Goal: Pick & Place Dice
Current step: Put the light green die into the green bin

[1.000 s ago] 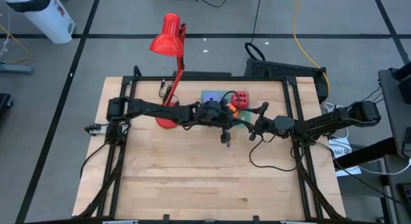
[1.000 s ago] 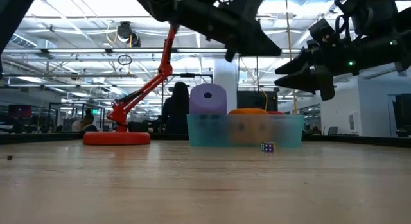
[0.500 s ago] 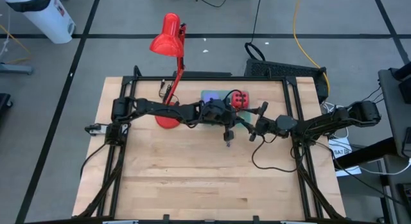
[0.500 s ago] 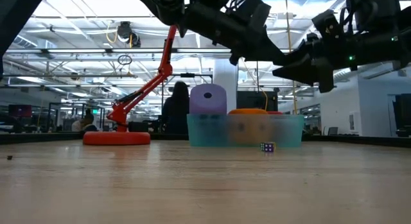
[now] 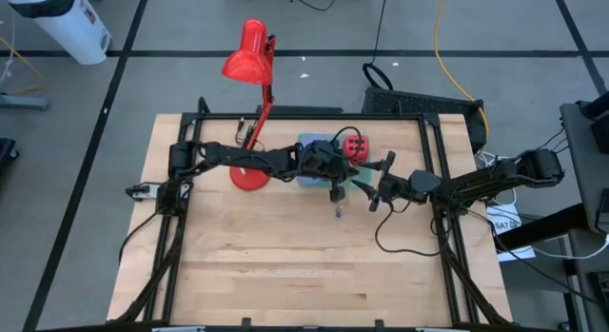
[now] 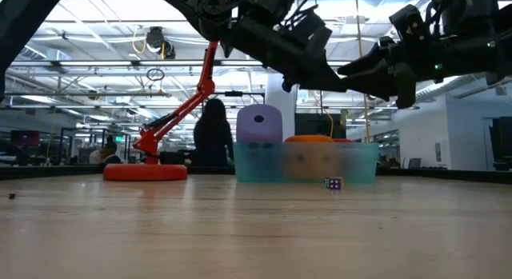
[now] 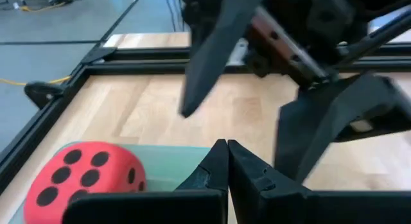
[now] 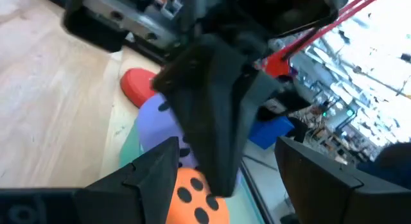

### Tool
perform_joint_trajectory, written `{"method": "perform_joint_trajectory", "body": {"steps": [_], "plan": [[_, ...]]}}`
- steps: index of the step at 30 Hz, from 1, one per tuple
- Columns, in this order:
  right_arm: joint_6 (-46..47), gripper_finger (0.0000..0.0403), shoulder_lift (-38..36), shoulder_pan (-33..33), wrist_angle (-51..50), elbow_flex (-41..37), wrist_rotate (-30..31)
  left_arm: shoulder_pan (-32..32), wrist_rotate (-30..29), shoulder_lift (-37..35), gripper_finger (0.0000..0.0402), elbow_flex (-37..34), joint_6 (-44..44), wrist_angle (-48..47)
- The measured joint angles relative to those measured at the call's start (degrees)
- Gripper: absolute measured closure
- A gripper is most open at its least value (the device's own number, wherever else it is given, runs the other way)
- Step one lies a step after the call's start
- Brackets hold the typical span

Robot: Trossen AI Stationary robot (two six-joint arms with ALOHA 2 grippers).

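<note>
A teal bin (image 5: 311, 142) (image 6: 304, 163) stands at the table's far middle. In it are a red die (image 5: 354, 146) (image 7: 83, 179), a lavender die (image 6: 258, 123) (image 8: 160, 128) and an orange die (image 6: 308, 138) (image 8: 196, 198). My left gripper (image 5: 341, 180) (image 7: 227, 144) (image 6: 328, 75) hangs shut and empty above the bin's near right part, pointing toward the table's right. My right gripper (image 5: 371, 194) (image 8: 226, 147) (image 6: 360, 71) stands open just right of the bin, level, facing the left gripper's tips with nothing between its fingers.
A red desk lamp stands on its round base (image 5: 247, 178) (image 6: 146, 171) left of the bin, its head (image 5: 245, 61) reaching past the far edge. A tiny purple die (image 5: 336, 214) (image 6: 333, 183) lies on the wood near the bin. A black frame (image 5: 447, 227) borders the table.
My left gripper, still shut, has gone toward the table's far edge and a little down, farther over the bin. My right gripper has tipped its fingers up from a downward slant to about level and has stayed open. The dice have not moved.
</note>
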Motion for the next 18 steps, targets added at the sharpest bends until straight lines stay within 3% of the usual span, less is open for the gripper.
{"method": "perform_joint_trajectory", "body": {"steps": [11, 18], "plan": [[3.33, 0.0156, 0.02, -1.55, -2.8, 0.51, 6.06, 0.92, -0.74, -0.78, 0.0395, 0.02, 2.62, -0.22], [8.2, 0.0156, -0.17, -0.12, -6.19, 0.53, 7.65, 0.38, -1.72, -12.15, 0.0399, -0.89, 6.29, -17.9]]}}
